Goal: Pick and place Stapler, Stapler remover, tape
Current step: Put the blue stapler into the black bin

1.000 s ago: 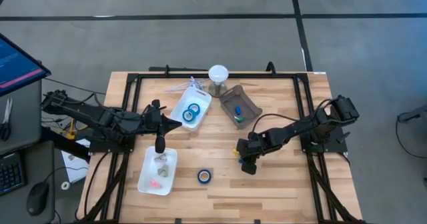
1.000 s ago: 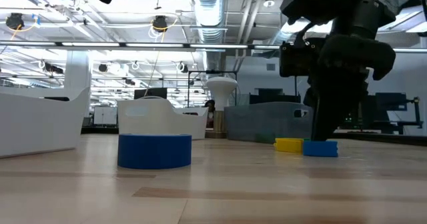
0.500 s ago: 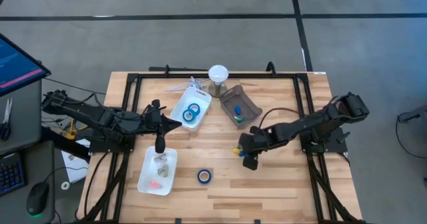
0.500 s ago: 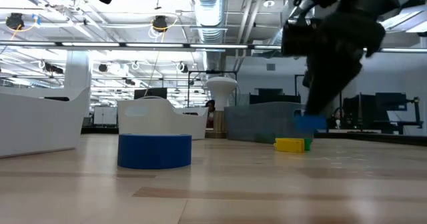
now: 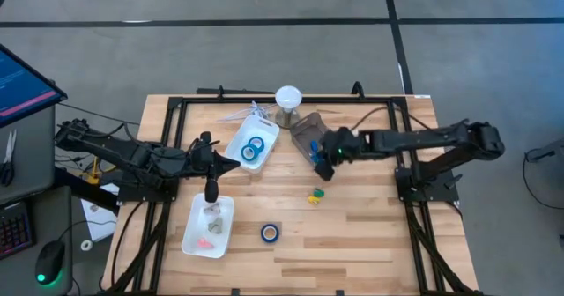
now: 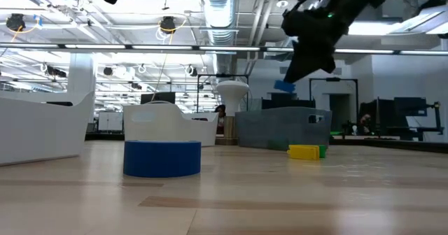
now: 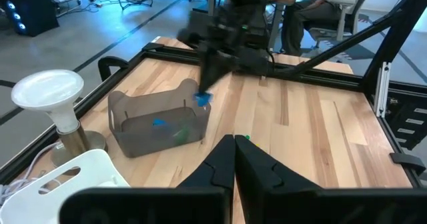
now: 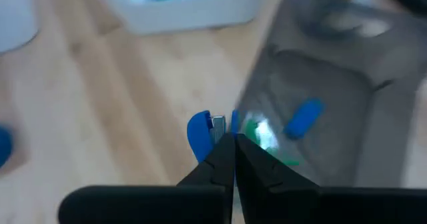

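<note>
- The small blue stapler remover (image 8: 200, 134), which sat on the table beside a yellow-green item (image 5: 315, 193) a second ago, is now lifted and carried toward the grey bin (image 5: 328, 135).
- It is pinched at the tips of the right gripper (image 5: 321, 164), just over the bin's near edge; release looks next.
- The left gripper (image 5: 211, 193), pressed together and empty, hovers over the white tray (image 5: 196, 235).

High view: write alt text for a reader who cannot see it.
The right hand holds a small blue stapler over the grey bin. The left hand hangs shut above a white tray. One blue tape roll lies loose on the wooden table, two more sit in another white tray, and a yellow stapler lies mid-table.
</note>
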Robot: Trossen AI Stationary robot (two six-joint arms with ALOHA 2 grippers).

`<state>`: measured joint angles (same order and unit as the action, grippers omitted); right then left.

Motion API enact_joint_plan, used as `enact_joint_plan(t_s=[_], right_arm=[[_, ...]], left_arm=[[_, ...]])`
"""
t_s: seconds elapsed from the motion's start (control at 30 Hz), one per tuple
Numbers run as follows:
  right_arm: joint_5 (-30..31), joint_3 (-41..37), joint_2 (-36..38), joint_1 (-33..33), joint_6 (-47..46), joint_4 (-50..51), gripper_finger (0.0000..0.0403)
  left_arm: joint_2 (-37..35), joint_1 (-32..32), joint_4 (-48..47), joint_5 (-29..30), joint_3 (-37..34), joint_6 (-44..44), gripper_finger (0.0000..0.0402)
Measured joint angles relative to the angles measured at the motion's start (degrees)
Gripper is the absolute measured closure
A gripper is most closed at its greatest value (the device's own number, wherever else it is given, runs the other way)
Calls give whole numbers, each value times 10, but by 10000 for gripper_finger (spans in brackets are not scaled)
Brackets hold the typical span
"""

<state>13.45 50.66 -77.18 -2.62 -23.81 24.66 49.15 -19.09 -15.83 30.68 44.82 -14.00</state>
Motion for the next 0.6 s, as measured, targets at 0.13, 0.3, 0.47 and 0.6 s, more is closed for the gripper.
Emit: enact_joint_plan(t_s=[0.13, 0.3, 0.47, 0.6], right_arm=[[-10, 14, -24, -53, 23, 19, 403], [-27, 17, -75, -91, 38, 53, 403], [-28, 17, -101, -96, 58, 45, 403], [-24, 17, -103, -104, 59, 45, 399]], left_arm=[[0, 0, 0, 0, 0, 0, 400], [0, 0, 0, 0, 0, -3, 400], [0, 0, 0, 0, 0, -3, 400], [0, 0, 0, 0, 0, -3, 400]])
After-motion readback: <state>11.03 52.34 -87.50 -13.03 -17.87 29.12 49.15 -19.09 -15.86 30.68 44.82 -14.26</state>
